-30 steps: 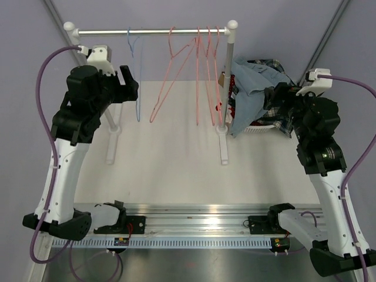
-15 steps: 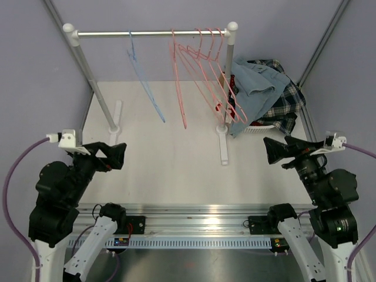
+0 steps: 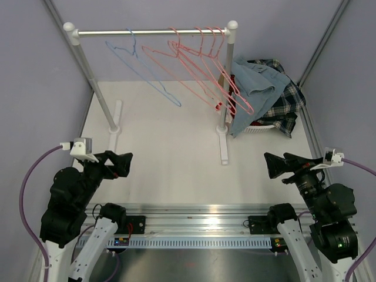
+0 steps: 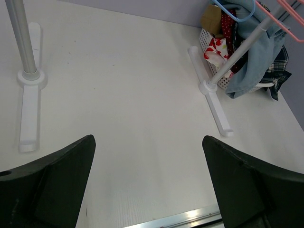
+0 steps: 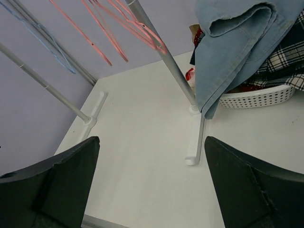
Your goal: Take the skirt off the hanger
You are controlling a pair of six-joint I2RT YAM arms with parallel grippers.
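The blue denim skirt lies draped over the clothes pile in the white basket, off any hanger; it also shows in the wrist views. A blue hanger and several pink hangers hang bare on the rail, tilted sideways. My left gripper is open over the near left of the table with nothing between its fingers. At the near right, my right gripper is also open and holds nothing.
The rack stands on two white feet on the white table. A plaid garment and red cloth sit in the basket at the back right. A metal rail runs along the near edge.
Both arms pulled back from the rack to the near edge. The left gripper opened wider. The bare hangers are swinging on the rail, tilted further right.
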